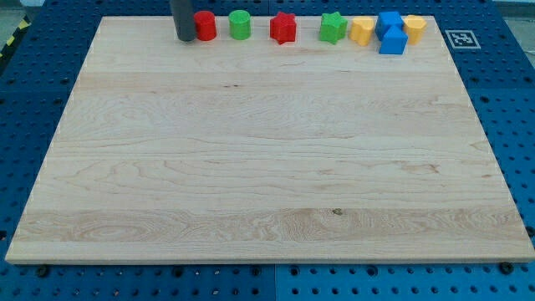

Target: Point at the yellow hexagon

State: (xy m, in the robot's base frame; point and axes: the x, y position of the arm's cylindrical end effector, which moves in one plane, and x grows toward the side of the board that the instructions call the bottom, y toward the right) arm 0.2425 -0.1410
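Two yellow blocks lie in the row along the board's top edge at the view's right: one [361, 31] just right of the green star [333, 28], the other [415, 27] at the row's right end. Both look many-sided, and I cannot tell which is the hexagon. My tip [185, 38] rests at the view's top left, touching or almost touching the left side of the red cylinder [206, 26]. It is far to the left of both yellow blocks.
A green cylinder [240, 24] and a red star [283, 28] sit between the red cylinder and the green star. Two blue blocks [389, 22] [393, 42] sit between the yellow ones. The wooden board [267, 167] lies on a blue perforated table.
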